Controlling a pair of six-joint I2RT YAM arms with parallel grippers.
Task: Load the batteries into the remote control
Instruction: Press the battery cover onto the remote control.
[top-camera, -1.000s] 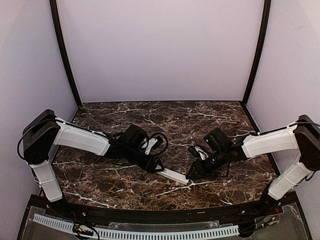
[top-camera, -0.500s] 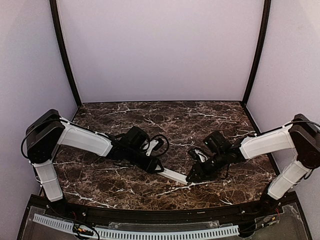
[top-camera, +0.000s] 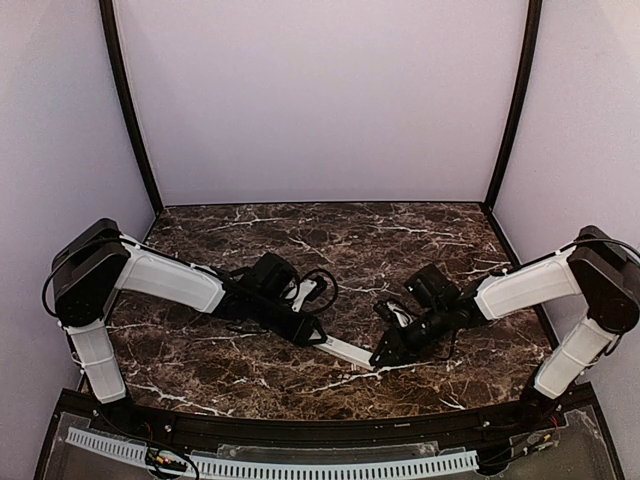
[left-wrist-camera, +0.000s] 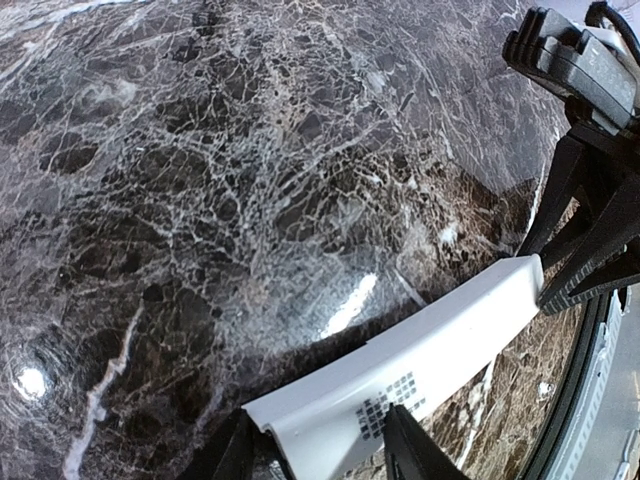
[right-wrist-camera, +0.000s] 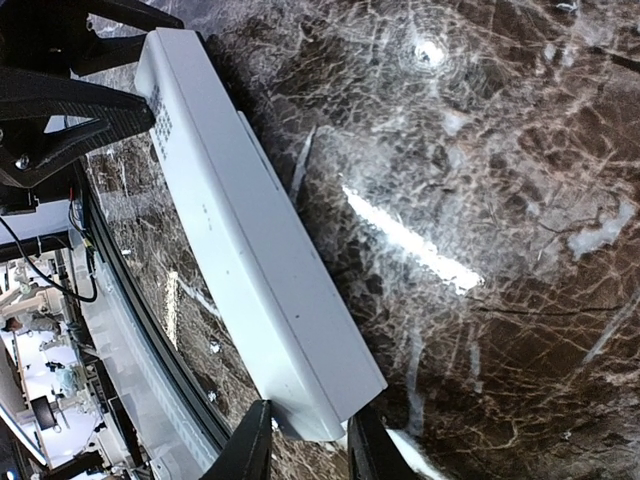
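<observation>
Item 1: slim white rectangular plastic remote control (top-camera: 348, 350), at the near middle of the dark veined marble surface (top-camera: 300, 230), spanning the gap between my two arms.
Item 2: left pincer (left-wrist-camera: 320, 452), clamped on the end that bears a grey dotted patch (left-wrist-camera: 392, 402).
Item 3: right pincer (right-wrist-camera: 308, 432), clamped on the opposite end.
I cannot tell whether the bar touches the surface.

The table (top-camera: 330, 230) is dark brown stone with thin white lines all over it. It is shiny, with bright spots of light. Pale walls (top-camera: 320, 100) stand on 3 sides. The white remote control (top-camera: 348, 350) is over its front part. I cannot tell if they touch.
</observation>
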